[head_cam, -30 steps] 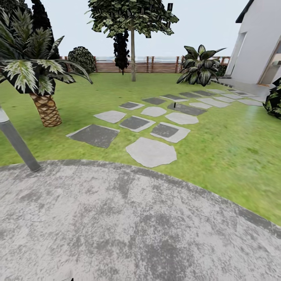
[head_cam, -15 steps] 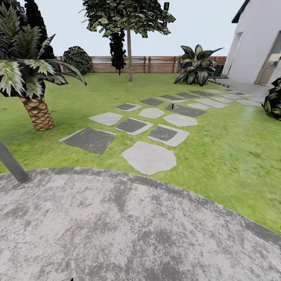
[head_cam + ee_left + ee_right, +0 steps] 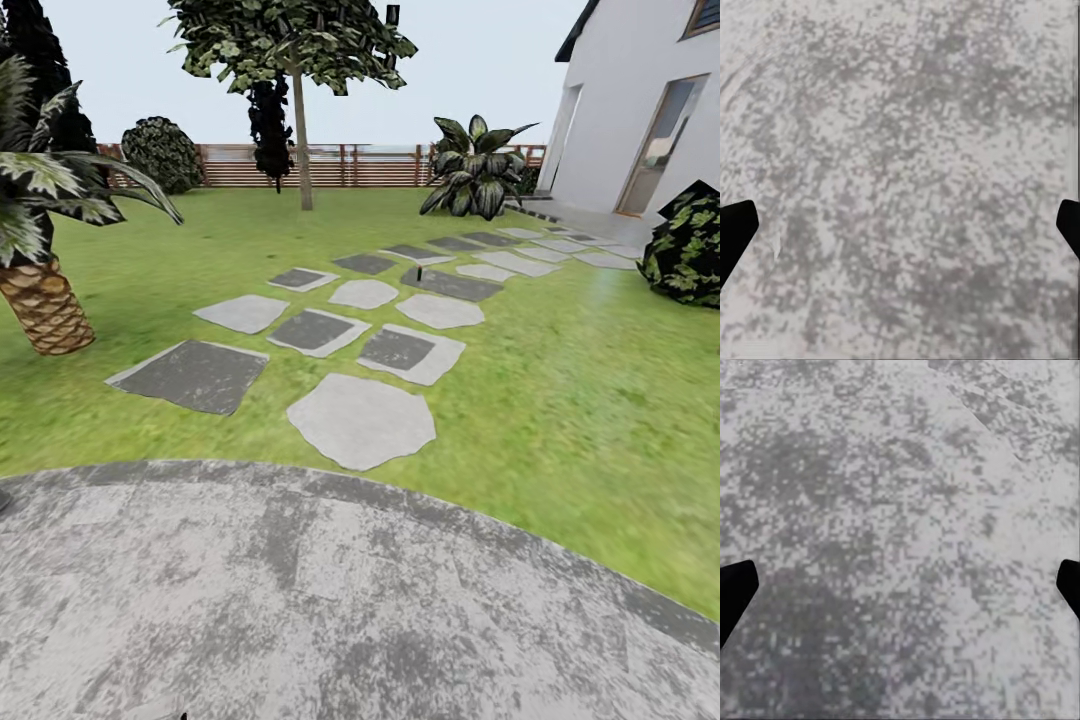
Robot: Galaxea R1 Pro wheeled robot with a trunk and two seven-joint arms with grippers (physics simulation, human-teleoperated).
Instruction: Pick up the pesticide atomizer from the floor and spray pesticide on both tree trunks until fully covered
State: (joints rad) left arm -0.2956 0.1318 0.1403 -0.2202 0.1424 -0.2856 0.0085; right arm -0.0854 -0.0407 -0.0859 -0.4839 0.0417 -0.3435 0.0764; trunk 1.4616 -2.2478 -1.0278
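The garden lawn (image 3: pixel 560 400) lies ahead, crossed by grey paving slabs (image 3: pixel 362 420) and closed by a slat fence (image 3: pixel 330 168). One tall tree stands at the far side, its slim trunk (image 3: pixel 301 150) under a dark leafy crown. A tiny dark upright object (image 3: pixel 419 270) stands among the far slabs, too small to tell if it is the pesticide atomizer. My left gripper (image 3: pixel 900 229) hangs open over mottled grey pavement, its black fingertips (image 3: pixel 735 232) wide apart. My right gripper (image 3: pixel 900 589) is likewise open above the same pavement, with nothing between its fingers.
Round grey pavement (image 3: pixel 300 600) fills the foreground. A short palm (image 3: pixel 45 300) stands at the left, a broad-leaf plant (image 3: pixel 475 170) at the back, a dark bush (image 3: pixel 690 245) at the right. A white house (image 3: pixel 640 110) with a doorway is on the right.
The camera has turned to the right, so the whole scene has slid left. The grey pole at the left has left the picture, and more of the house and bush shows.
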